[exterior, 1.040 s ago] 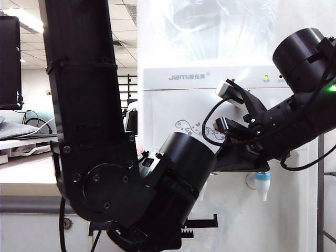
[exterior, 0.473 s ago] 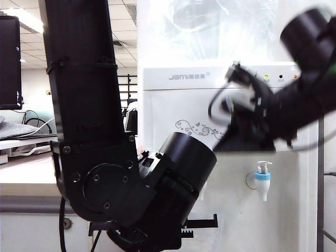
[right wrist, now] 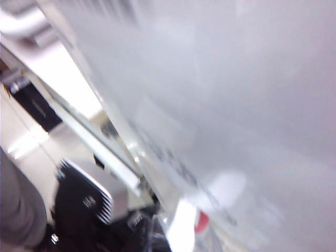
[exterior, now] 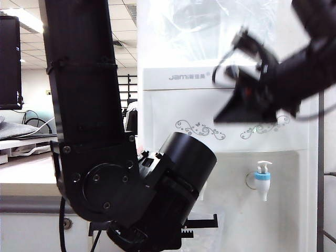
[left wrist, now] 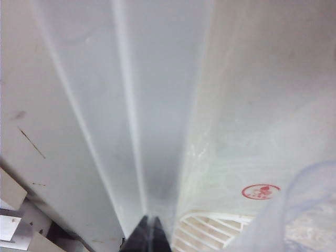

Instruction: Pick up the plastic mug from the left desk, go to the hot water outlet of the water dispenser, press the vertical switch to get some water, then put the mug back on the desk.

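Observation:
My left gripper [left wrist: 149, 233] is shut, its dark fingertips pressed together with a thin pale strip between them, inside the water dispenser [exterior: 178, 105] recess. The clear plastic mug [left wrist: 307, 210] hangs right beside the fingertips, above the slatted drip tray [left wrist: 210, 231]. The hot water outlet [right wrist: 201, 221] shows as a blurred white tap with a red collar in the right wrist view; its vertical switch is lost in the blur. In the exterior view my left arm [exterior: 105, 173] hides that tap. My right gripper [exterior: 244, 102] is a blurred dark wedge high before the swirl ornaments. The left desk [exterior: 23, 181] lies at the far left.
The blue-collared tap [exterior: 262, 178] stands uncovered at the upper right of the recess. A big clear bottle [exterior: 210, 31] tops the cabinet. A dark monitor [exterior: 9, 63] stands behind the desk. A grey metal post [exterior: 320, 184] runs down the right edge.
My right arm has swung upward from tap level to the ornament band, uncovering the blue-collared tap. The left arm has not moved.

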Controlling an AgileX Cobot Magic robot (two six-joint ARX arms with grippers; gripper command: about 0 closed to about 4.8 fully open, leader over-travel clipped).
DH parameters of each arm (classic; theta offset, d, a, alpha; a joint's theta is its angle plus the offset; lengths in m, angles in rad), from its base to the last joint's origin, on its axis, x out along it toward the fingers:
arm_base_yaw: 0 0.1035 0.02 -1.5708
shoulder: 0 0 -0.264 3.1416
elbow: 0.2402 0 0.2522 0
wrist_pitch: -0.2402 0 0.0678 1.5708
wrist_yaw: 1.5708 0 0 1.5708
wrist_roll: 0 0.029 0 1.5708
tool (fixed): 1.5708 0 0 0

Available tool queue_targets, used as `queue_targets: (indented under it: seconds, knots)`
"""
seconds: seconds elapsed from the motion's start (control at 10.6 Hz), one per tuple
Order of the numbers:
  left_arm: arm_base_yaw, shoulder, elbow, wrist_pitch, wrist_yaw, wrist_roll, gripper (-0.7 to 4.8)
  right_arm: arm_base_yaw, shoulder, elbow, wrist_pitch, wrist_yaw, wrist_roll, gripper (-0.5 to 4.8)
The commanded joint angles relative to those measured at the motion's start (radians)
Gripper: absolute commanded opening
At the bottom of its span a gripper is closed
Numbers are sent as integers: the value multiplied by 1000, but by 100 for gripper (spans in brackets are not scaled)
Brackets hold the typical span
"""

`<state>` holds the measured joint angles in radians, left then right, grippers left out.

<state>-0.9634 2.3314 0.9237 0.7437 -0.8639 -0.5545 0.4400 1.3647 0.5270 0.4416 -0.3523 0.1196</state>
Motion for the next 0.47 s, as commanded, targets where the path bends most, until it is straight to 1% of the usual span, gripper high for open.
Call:
queue_targets:
  seconds: [0.09, 0.28, 0.47]
  knots:
    - [-2, -5, 3, 21, -7, -3, 3, 1, -87, 2, -1, -20, 4, -5]
    - [-2, -5, 3, 21, -7, -3, 3, 1, -151, 2, -3, -21, 4, -5]
    - [-2, -5, 3, 21, -7, -3, 3, 1, -267, 2, -9, -18, 4, -5]
